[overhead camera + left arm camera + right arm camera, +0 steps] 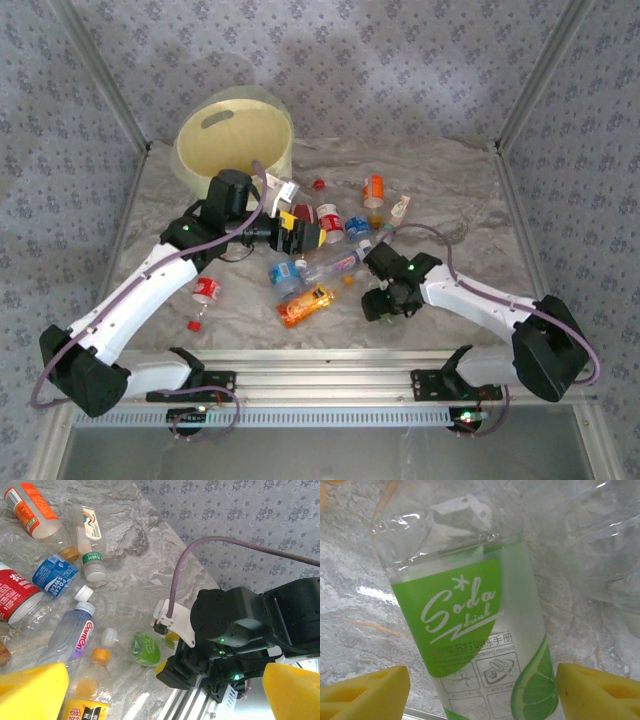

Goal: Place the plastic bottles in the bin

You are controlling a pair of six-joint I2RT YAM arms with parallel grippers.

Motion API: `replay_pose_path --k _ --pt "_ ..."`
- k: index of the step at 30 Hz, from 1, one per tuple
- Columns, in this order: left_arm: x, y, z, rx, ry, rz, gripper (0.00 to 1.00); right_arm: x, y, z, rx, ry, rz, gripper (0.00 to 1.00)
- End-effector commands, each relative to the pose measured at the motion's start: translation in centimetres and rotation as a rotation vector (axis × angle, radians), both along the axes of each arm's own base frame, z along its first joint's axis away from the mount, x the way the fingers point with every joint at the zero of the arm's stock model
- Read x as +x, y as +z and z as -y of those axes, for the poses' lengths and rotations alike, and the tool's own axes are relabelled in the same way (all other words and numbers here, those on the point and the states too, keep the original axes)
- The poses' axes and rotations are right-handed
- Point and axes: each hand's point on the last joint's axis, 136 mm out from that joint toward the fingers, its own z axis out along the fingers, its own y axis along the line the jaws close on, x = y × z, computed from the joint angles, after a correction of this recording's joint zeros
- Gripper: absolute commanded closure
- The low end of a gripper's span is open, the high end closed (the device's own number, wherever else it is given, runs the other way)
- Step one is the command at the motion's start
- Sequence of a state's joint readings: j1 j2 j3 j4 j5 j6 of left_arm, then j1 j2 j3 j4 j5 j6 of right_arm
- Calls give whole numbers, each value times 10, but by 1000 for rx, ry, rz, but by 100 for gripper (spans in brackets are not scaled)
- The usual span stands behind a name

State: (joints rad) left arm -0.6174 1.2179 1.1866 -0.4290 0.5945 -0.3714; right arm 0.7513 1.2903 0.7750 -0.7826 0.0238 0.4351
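Grasp at hand, seemingly: right gripper (482, 690) spread astride green-label bottle (470, 630), yellow pads either side, not clamped. Best centred on the label band, then squeezed gently, with thin crumpled walls likely to buckle or slip. Clear dented plastic, bright green "Soda" label with lime slice; lying about five o'clock of the heaped plastic bottles (330, 222). Bin (250, 135) well apart at eleven o'clock. Left gripper (300, 235) fully open, empty, above the heap.
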Motion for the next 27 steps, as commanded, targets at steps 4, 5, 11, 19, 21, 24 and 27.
replay_pose_path --k 4,5,11,19,21,24,27 --pt "-1 5 6 -23 -13 -6 0 -14 -14 6 -68 -13 -26 23" --pt "-1 5 6 -25 -12 -6 0 -15 -16 5 -68 -9 -31 23" --pt "-1 3 7 -25 -15 -9 0 -16 -24 5 -83 -13 -25 26" --pt "-1 2 10 -43 -7 -23 0 -12 -18 1 -59 -13 10 38" --pt "0 2 11 -56 1 -31 0 -10 -11 0 -41 -12 39 40" --pt "1 4 13 -81 7 -27 0 -10 5 -7 35 -8 73 41" --pt "0 5 14 -107 4 -27 0 -11 29 -19 158 23 109 41"
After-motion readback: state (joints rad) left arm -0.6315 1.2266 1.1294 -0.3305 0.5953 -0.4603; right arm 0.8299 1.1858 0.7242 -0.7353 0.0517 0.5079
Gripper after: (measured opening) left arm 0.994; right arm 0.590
